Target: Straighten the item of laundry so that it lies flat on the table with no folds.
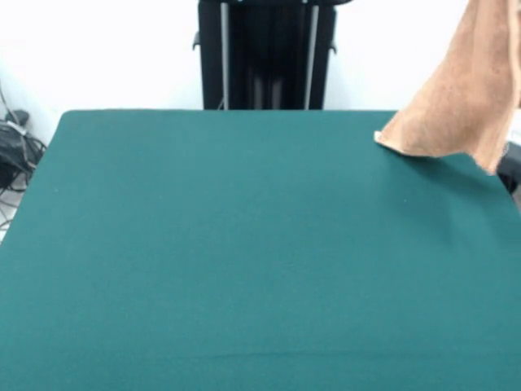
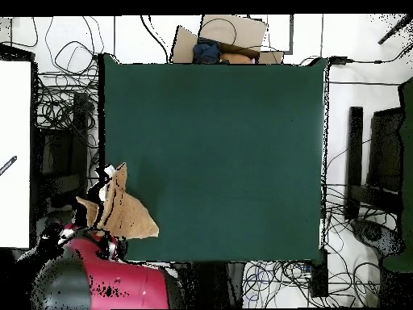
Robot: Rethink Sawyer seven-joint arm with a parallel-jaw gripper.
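An orange-tan terry hand towel hangs in the air at the far right corner of the large table with the dark green cloth-like top, as seen from the front. The cloth drops in from the upper right edge of that view in loose vertical folds, and its lower hem sits at or just above the green surface near the table's back edge; contact cannot be confirmed. From overhead, the towel appears as a crumpled, pointed shape straddling the table's left edge close to the bottom corner, part over the green top and part beyond it. The red and black arm curves up beside the towel there. The gripper itself, in the jumble of arm and cloth, is closed on the towel. The rest of the green top lies bare.
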